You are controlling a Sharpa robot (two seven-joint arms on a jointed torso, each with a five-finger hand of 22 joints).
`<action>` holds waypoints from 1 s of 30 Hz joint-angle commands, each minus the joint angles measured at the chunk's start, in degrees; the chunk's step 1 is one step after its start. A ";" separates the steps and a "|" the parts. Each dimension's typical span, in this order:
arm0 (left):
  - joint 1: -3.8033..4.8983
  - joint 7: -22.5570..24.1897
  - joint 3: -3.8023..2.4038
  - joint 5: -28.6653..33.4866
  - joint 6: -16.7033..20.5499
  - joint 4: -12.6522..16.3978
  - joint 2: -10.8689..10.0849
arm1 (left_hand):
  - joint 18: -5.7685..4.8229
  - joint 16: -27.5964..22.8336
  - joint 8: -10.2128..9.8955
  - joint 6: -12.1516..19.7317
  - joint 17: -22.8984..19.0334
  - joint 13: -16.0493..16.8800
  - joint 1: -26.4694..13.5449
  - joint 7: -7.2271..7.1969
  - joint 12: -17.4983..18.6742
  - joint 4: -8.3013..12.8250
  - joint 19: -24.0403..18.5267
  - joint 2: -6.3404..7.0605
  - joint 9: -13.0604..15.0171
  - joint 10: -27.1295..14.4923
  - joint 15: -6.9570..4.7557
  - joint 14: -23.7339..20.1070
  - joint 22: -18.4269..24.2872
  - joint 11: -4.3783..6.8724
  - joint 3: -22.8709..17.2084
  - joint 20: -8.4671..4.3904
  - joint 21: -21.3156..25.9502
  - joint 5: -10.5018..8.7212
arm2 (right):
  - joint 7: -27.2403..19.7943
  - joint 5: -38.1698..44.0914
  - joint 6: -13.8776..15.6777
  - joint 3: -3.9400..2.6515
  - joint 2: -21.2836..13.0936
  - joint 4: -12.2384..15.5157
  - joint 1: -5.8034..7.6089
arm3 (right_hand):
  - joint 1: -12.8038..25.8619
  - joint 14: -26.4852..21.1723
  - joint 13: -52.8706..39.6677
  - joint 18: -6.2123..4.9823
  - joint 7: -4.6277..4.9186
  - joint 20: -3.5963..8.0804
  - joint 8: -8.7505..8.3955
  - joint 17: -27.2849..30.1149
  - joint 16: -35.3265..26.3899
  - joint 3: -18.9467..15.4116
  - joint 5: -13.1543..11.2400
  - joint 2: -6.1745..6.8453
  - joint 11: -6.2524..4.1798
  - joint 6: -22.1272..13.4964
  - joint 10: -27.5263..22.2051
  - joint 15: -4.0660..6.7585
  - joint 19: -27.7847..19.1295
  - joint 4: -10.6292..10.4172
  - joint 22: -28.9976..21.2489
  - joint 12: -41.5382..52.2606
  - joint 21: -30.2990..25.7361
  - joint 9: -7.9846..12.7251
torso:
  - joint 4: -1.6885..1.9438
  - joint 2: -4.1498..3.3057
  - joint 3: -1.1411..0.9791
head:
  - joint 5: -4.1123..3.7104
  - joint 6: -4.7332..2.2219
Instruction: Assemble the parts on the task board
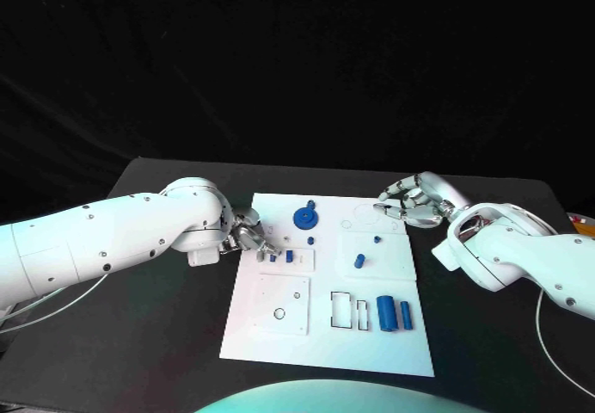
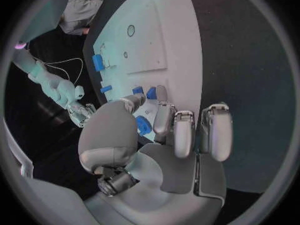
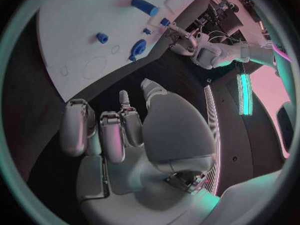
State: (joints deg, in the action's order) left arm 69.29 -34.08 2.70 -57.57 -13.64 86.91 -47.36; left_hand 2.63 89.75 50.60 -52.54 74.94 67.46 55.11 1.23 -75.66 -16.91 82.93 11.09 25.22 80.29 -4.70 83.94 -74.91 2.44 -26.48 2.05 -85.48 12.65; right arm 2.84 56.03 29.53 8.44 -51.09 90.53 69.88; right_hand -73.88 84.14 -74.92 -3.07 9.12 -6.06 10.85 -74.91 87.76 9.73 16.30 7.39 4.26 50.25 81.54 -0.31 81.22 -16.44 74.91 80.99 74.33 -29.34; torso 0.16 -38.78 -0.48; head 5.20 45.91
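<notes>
Left hand over task board edge, fingertips seemingly touching small parts

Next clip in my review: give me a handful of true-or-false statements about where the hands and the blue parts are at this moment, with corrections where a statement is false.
1. The left hand is at the left edge of the task board, next to small blue parts. True.
2. The right hand holds the long blue cylinder. False: the long blue cylinder lies on the board's near right part, far from that hand, which holds nothing.
3. A round blue part sits on the board's far part. True.
4. Both hands rest on the bare table off the board. False: the left hand reaches over the board's left edge, and the right hand is at its far right corner.
</notes>
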 commanded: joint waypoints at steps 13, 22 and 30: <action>0.34 8.86 -2.41 8.26 13.31 1.21 -1.55 | 3.00 -6.21 -1.60 8.73 4.93 -24.10 4.04 4.06 18.19 0.08 -11.25 -1.26 -3.55 -16.91 2.39 2.03 7.70 -3.61 5.29 1.55 9.06 0.61 | -0.35 0.41 -0.35 0.00 -0.08 -0.18 -0.19 | 0.74 3.97 -4.60 -0.98 -0.21 0.09 0.35 -6.57 -0.24 -0.39 0.35 -0.20 -0.11 -0.27 -0.14 0.34 -0.47 -0.10 2.01 -0.38 -0.52 -0.09 | 0.01 0.01 -0.13 | -0.39 -0.37; 0.30 23.64 -1.29 -0.53 24.07 1.59 -0.15 | 7.81 -24.87 -5.57 15.88 -19.02 -35.66 17.82 8.39 30.04 0.39 -29.60 1.21 -7.88 -31.61 6.29 -12.98 31.87 -7.92 -1.05 5.24 29.45 0.53 | -0.57 0.31 -0.27 0.00 -0.03 -0.18 -0.21 | 0.74 3.95 -4.57 -0.98 -0.21 0.09 0.36 -6.45 -0.28 -0.40 0.36 -0.22 -0.12 -0.29 -0.17 0.34 -0.47 -0.08 2.00 -0.41 -0.54 -0.09 | 0.00 0.01 -0.09 | -1.01 -1.13; -0.52 33.18 0.52 -12.95 29.77 0.91 2.31 | 7.88 -30.12 -11.38 16.27 -27.88 -44.85 26.53 8.28 36.79 1.17 -29.70 5.07 -12.36 -33.07 6.67 -18.97 34.63 -8.13 -3.11 5.75 34.02 -0.11 | -1.02 0.41 -0.25 0.00 -0.04 -0.16 -0.26 | 0.70 3.89 -4.49 -1.06 -0.22 0.09 0.37 -6.22 -0.35 -0.39 0.38 -0.25 -0.12 -0.29 -0.24 0.34 -0.63 -0.05 1.77 -0.49 -0.84 -0.09 | -0.05 -0.05 -0.02 | -1.37 -1.53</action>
State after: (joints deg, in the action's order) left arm 68.84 -7.89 3.23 -62.89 11.54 87.91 -45.27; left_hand 9.77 59.63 39.54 -36.46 47.18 22.94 81.27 9.71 -39.09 -16.18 52.98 16.13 13.04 47.29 1.97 65.40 -40.32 -5.73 -29.56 7.82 -51.73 12.71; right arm 2.62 56.01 29.57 8.44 -51.15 90.32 69.69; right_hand -73.58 84.13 -74.91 -3.06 9.12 -5.86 10.84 -74.94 87.76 9.73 16.30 7.09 4.27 50.25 81.54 -0.31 81.00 -16.44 74.95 80.76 73.76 -29.37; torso 0.14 -38.80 -0.51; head 3.92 44.50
